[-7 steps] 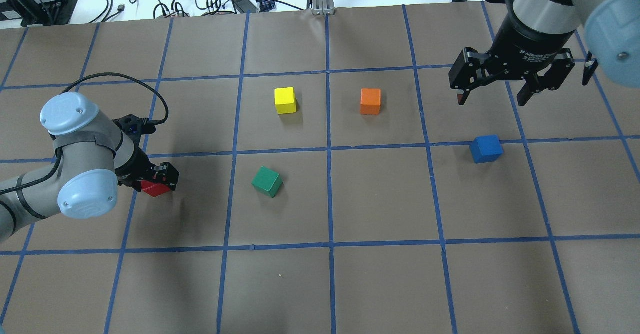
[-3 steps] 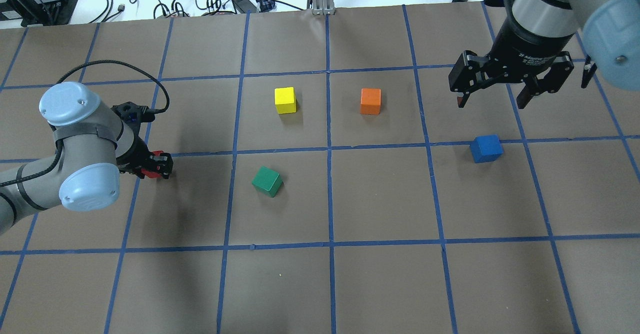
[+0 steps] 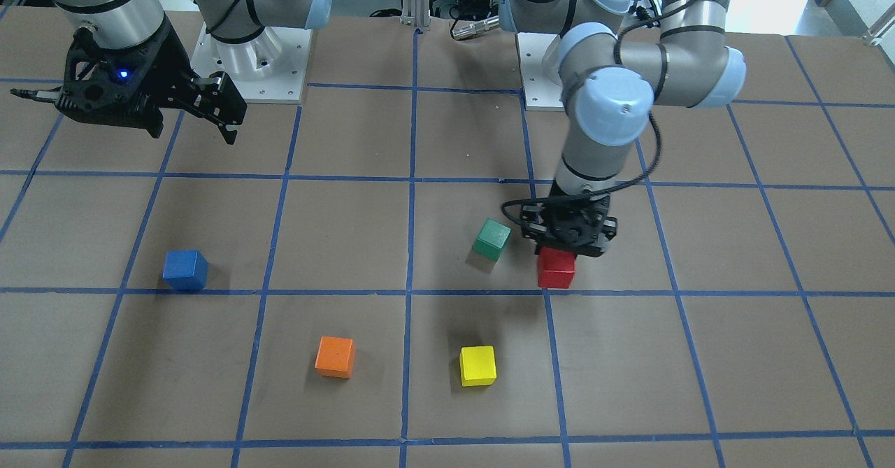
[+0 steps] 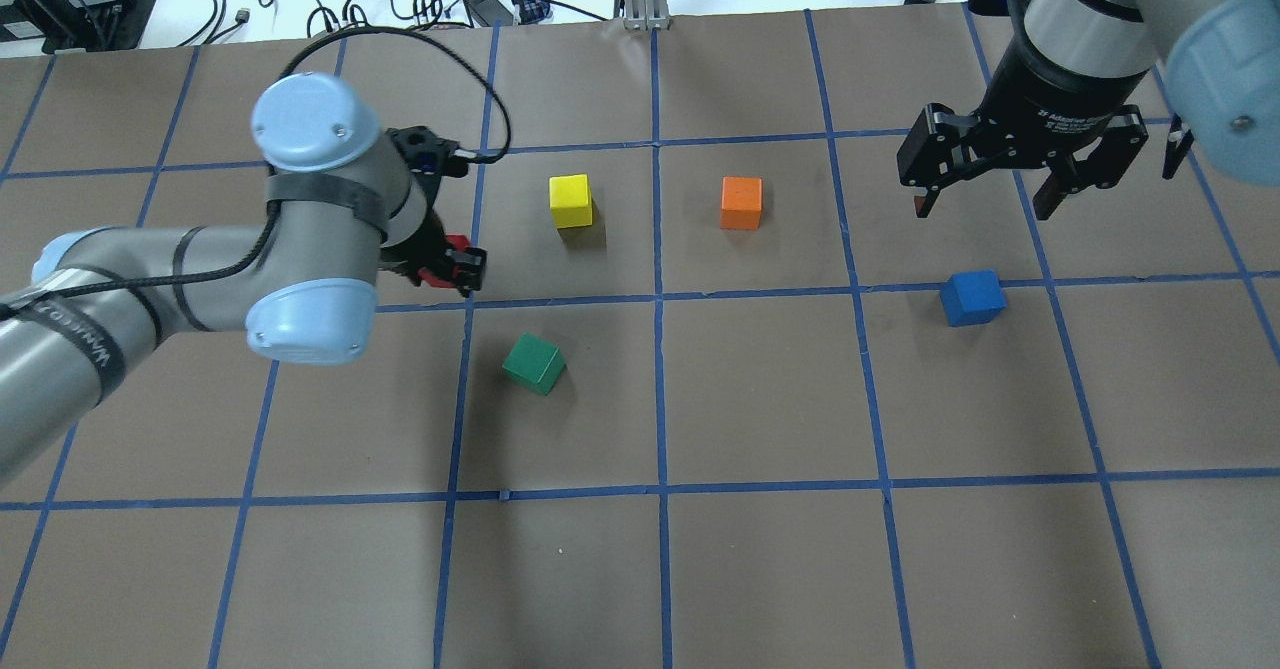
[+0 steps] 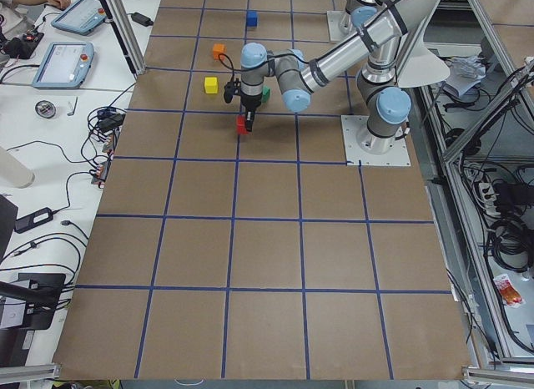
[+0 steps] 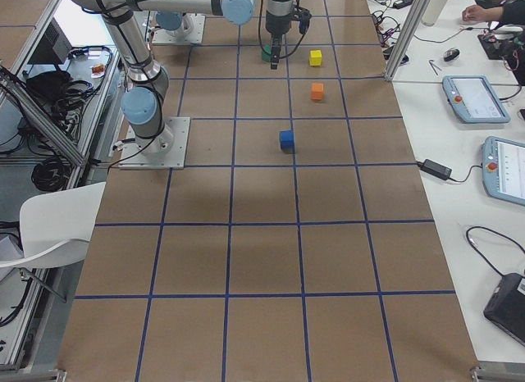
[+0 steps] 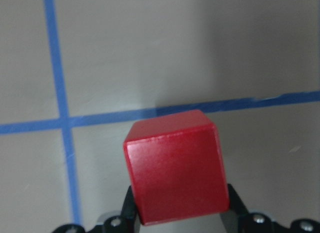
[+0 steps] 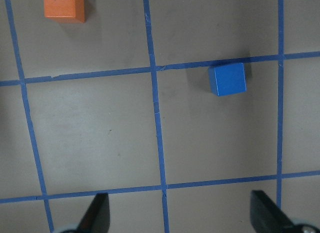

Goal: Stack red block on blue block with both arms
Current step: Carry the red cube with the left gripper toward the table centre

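My left gripper (image 4: 455, 267) is shut on the red block (image 3: 556, 268) and holds it above the table near a tape crossing, left of the yellow cube. The red block fills the left wrist view (image 7: 175, 173) between the black fingers. In the overhead view the wrist hides most of it. The blue block (image 4: 972, 297) sits on the table at the right, alone, and also shows in the front view (image 3: 185, 270). My right gripper (image 4: 982, 204) is open and empty. It hovers just beyond the blue block, which shows in the right wrist view (image 8: 228, 79).
A green cube (image 4: 533, 364) lies tilted just behind and to the right of my left gripper. A yellow cube (image 4: 570, 200) and an orange cube (image 4: 741, 202) sit in the middle row. Blue tape lines grid the brown table.
My left arm has carried the red block rightward and away from the robot, from the table's left side toward the yellow cube. The right gripper has barely moved and stays open.
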`<state>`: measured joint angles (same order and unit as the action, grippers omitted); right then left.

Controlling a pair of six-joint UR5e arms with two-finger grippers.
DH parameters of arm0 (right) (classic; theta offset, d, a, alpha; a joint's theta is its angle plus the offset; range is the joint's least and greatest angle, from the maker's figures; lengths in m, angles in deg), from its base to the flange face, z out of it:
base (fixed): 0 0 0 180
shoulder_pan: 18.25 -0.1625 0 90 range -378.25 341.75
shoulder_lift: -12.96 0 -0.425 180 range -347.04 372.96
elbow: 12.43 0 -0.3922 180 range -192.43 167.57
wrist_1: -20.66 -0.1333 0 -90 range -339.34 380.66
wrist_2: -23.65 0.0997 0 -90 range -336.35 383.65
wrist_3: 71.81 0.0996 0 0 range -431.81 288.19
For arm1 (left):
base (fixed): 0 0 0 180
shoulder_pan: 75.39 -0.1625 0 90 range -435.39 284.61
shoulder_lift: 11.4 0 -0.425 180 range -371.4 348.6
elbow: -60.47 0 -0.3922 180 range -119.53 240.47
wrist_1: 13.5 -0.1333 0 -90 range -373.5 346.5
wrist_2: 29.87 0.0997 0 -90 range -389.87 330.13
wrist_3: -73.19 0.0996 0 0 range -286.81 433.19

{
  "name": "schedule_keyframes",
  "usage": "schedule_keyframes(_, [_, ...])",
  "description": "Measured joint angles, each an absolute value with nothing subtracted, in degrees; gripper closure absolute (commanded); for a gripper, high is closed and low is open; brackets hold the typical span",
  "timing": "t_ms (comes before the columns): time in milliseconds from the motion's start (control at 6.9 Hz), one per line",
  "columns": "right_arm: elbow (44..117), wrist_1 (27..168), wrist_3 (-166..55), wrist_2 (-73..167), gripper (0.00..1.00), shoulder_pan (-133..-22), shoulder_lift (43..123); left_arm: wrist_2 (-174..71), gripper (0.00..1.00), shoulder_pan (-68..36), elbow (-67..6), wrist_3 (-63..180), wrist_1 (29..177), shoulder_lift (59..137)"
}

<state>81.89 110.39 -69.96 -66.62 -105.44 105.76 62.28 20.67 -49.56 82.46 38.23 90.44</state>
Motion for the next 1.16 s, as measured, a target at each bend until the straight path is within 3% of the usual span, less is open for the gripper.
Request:
schedule_keyframes(435, [82.4, 110.4, -70.0, -66.6, 0.00, -105.4, 106.0, 58.0, 1.00, 29.9, -38.5, 69.4, 41.4, 99.6])
schedule_keyframes(725, [82.4, 110.4, -70.0, -66.6, 0.00, -105.4, 106.0, 57.7, 1.00, 32.5, -36.8, 65.3, 38.5, 104.6])
schedule_keyframes(1014, [82.4, 110.3, -70.0, -66.6, 0.00, -105.4, 106.0, 57.7, 0.94, 33.8, -36.7, 63.1, 34.5, 107.7])
schedule_keyframes(1159, [82.5, 110.3, -70.0, -66.6, 0.00, -105.4, 106.0, 57.7, 0.85, 34.4, -36.9, 62.8, 33.5, 108.4])
